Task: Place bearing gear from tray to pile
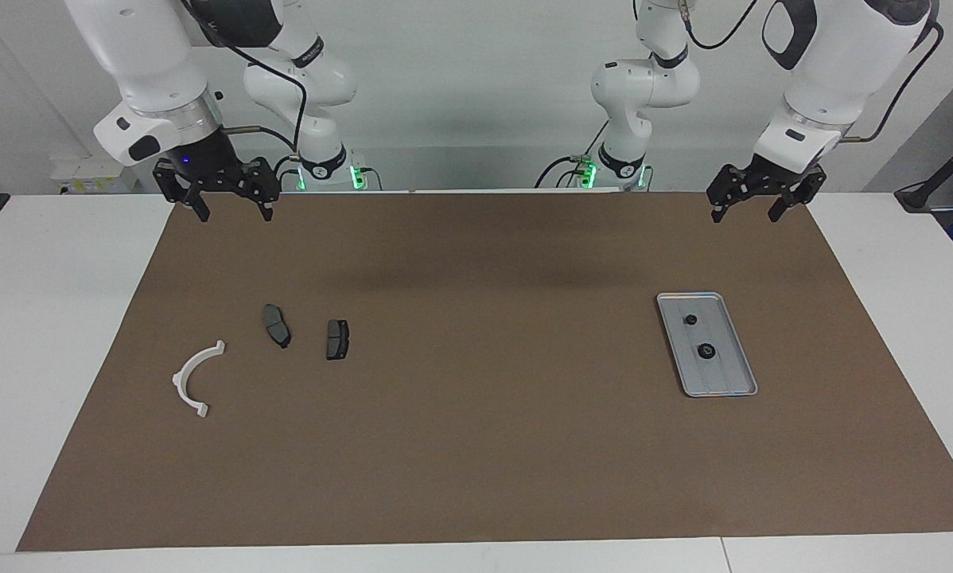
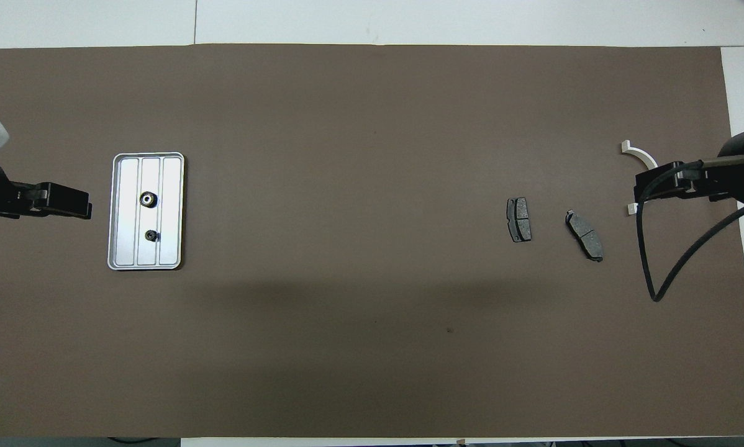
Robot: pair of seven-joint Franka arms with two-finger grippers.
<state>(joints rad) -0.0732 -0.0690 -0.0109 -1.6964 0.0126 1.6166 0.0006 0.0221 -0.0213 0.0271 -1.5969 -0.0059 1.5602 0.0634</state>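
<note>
So both gears (image 1: 706,351) sit in the tray (image 1: 735,380) at the left arm's end of the worktop, well apart from the pile (image 1: 277,325). Left gripper (image 1: 752,209) and right gripper (image 1: 231,208) hang up by the robots, fingers apart, holding nothing.

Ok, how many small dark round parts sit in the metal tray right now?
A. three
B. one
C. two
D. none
C: the tray holds two dark round parts, a larger one farther from the robots and a smaller one nearer to them, apart from each other.
</note>
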